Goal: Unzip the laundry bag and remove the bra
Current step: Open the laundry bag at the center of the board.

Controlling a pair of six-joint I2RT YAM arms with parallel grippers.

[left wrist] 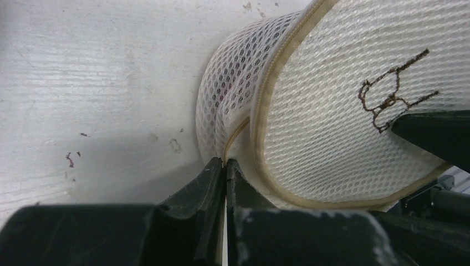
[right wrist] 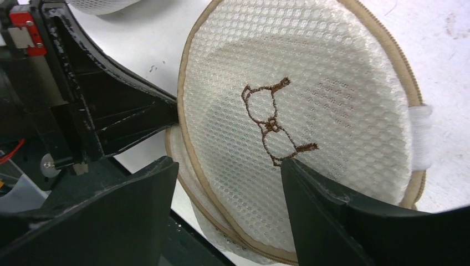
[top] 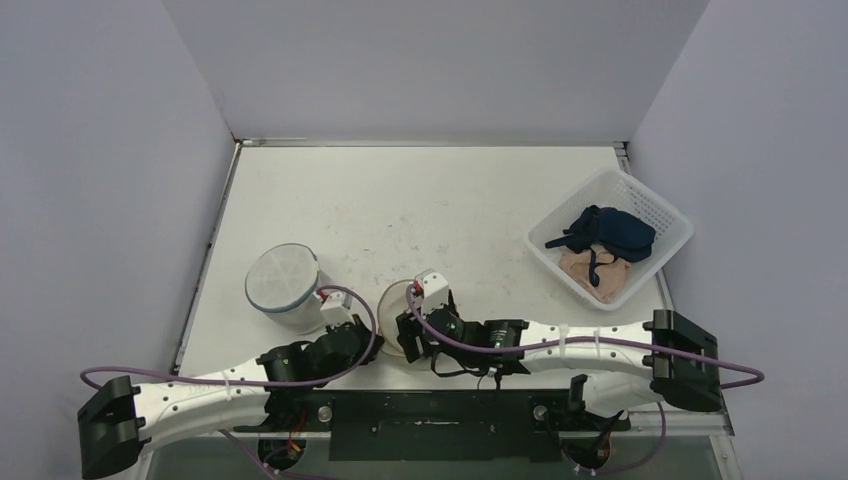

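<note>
Laundry bag (right wrist: 288, 100) well left of basket (top: 650, 215), tilted up. Left gripper (left wrist: 225, 163) clamped on its tan seam (left wrist: 260, 111); right gripper (right wrist: 228, 163) spread wide astride it. Best: brace bag firmly, unzip steadily along seam.

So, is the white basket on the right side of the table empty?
No, the white basket holds a dark blue garment lying on a beige one.
</note>
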